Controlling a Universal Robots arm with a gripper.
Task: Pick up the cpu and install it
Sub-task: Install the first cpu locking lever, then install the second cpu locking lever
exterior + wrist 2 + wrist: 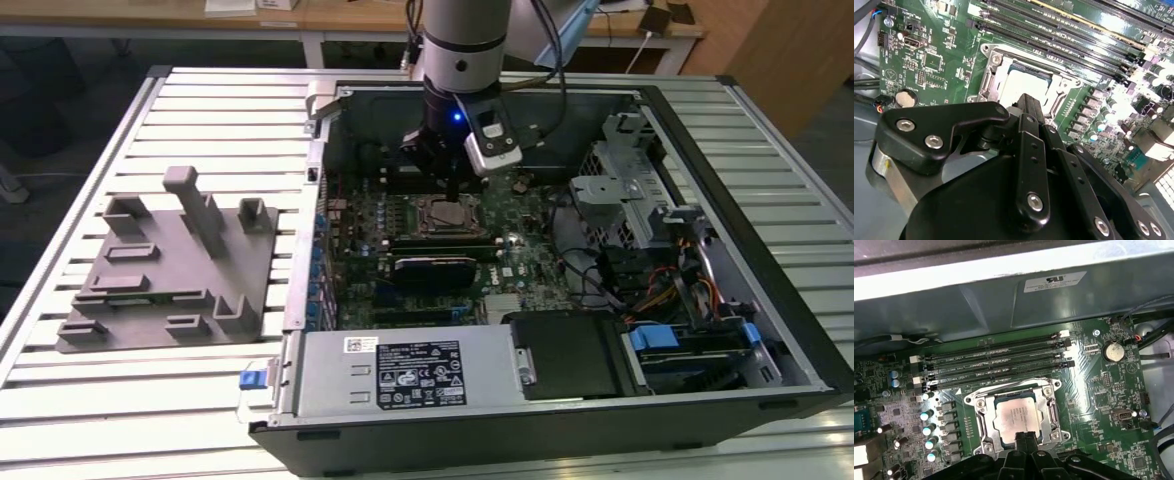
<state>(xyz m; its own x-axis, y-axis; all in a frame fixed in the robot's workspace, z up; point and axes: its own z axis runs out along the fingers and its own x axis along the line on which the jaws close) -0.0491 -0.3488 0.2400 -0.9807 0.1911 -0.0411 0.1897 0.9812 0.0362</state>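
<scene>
We see the cpu (1016, 419) lying flat inside the metal-framed socket (978, 421) on the motherboard (1104, 390), just beside the memory slots (994, 360). The hand (1026, 437) hangs right over the near edge of the chip in both wrist views, its black fingers (1026, 107) drawn together and holding nothing. In the exterior view the arm (461, 50) reaches down into the open computer case (747, 180), with a grey fixture (167, 265) on the table (80, 400) toward the exterior view's left.

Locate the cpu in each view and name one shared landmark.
Exterior view: cpu in the motherboard socket, just below the gripper.
First wrist view: cpu inside the socket frame.
Second wrist view: cpu inside the frame.
Shared landmark: the metal socket frame.
</scene>
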